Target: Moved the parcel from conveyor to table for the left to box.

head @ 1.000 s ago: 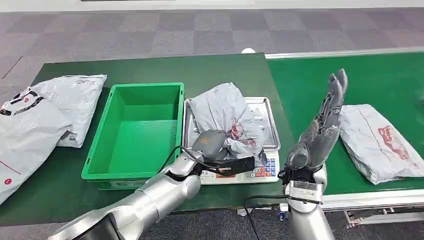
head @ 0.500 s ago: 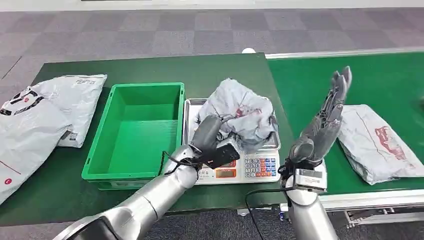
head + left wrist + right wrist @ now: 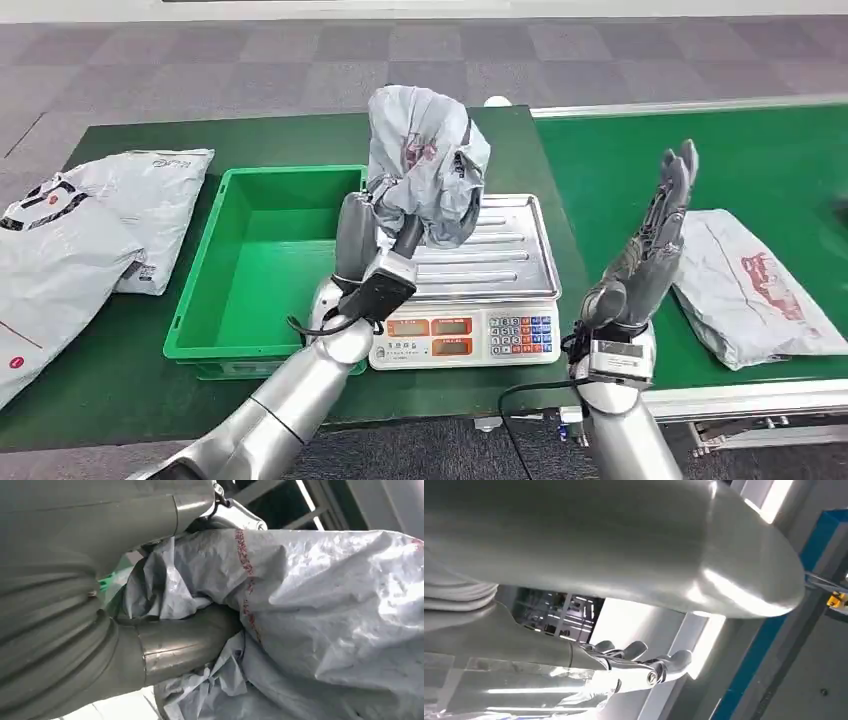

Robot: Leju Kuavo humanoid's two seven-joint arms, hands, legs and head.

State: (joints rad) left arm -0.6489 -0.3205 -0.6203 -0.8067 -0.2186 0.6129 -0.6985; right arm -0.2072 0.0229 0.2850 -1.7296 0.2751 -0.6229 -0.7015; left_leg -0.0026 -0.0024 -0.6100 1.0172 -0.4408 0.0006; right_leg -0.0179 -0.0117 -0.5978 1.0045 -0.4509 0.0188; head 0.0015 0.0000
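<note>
Left hand fingers wrap a bunched lower fold of the grey parcel; the left wrist view shows the thumb pressed into crumpled film, so the grip is on the bag skin, not on anything rigid. Parcel is airborne, above the scale's steel tray, just right of the green bin.

Handling, judged from looks: soft poly mailer, light, contents likely soft since it collapses and folds around the fingers. Film is slick and wrinkled, so slip risk is moderate. A gathered handful of film near the bulk looks like the best hold; a loose edge would slide or tear.

Orientation: long axis is roughly vertical, bulk standing up above the hand, top leaning slightly toward the bin's far side. Red print faces partly toward the camera.

Right hand is raised, fingers straight and apart, holding nothing, beside the conveyor. Another parcel lies flat there.
</note>
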